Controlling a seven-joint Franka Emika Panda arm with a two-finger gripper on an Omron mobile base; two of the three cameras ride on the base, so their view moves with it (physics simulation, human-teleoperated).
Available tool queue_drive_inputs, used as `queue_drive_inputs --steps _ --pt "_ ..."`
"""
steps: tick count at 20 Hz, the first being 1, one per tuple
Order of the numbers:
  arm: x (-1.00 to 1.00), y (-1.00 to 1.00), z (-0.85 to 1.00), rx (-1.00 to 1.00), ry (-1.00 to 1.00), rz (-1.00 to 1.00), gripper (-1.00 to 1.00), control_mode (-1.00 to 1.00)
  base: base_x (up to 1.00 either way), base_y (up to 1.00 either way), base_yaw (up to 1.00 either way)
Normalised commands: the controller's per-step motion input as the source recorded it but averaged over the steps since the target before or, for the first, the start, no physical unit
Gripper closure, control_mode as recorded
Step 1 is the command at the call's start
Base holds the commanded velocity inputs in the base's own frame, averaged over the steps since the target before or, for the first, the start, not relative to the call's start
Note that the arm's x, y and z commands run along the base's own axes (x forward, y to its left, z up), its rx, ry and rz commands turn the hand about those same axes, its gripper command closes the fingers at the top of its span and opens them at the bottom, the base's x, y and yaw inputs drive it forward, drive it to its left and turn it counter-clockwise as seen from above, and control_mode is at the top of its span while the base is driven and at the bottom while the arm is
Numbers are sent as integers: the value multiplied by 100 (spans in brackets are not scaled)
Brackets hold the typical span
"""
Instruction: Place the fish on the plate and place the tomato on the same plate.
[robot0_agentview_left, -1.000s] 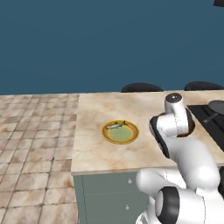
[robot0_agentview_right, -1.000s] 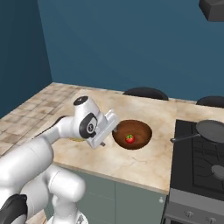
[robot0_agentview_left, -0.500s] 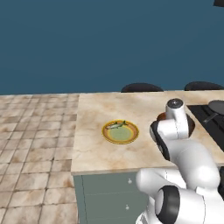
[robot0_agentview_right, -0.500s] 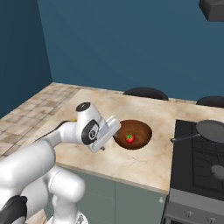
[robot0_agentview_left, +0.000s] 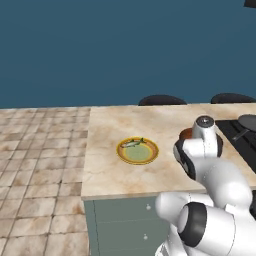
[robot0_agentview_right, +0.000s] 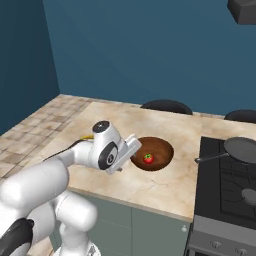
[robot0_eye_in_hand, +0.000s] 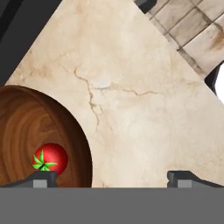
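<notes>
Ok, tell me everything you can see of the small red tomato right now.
The small round bright red tomato has a smooth, glossy skin and a green star-shaped stem top facing up. It sits whole on the inner floor of the deep brown wooden bowl, which stands on the beige marble counter left of the stove. Only the bowl touches it. The open two-finger gripper hovers near the bowl's rim, holding nothing.

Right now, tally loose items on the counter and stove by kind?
Fish: 1, lying on the plate
Tomato: 1, inside the bowl
Plate: 1
Bowl: 1
Frying pan: 1, on the stove
Total: 5
</notes>
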Motion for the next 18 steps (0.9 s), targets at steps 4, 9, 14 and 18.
queue_drive_inputs --steps 4,9,14,18 --pt "14 0 -11 1 -5 0 -100 -100 0 0 0" --pt "16 0 -13 0 -1 0 -100 -100 0 0 0" --pt "18 -4 -11 1 0 0 -100 -100 0 0 0" --pt "17 -8 -7 2 0 0 -100 -100 0 0 0"
